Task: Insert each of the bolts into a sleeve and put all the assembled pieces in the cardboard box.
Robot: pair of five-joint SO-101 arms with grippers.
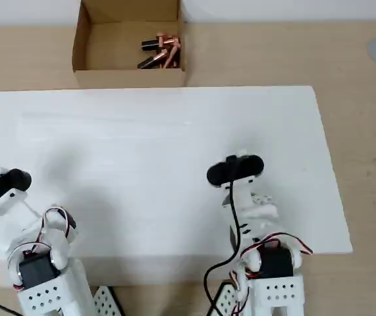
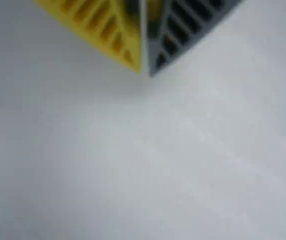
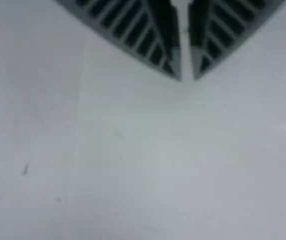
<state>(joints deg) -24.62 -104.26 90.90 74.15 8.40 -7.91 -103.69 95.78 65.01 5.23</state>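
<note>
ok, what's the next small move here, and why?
Probably none beyond ending the run. The bolt-and-sleeve pieces I can see all lie in the cardboard box, and both the left hand and right hand are shut on nothing, low over the white mat. Whether every piece is fully assembled, I cannot tell.

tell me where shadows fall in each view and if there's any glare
High view: soft grey shadows lie on the near half of the white board, with no strong glare. Left wrist view: a dim shadow sits on the board just under the left gripper. Right wrist view: the light is even, with only a faint shadow by the right gripper.
</note>
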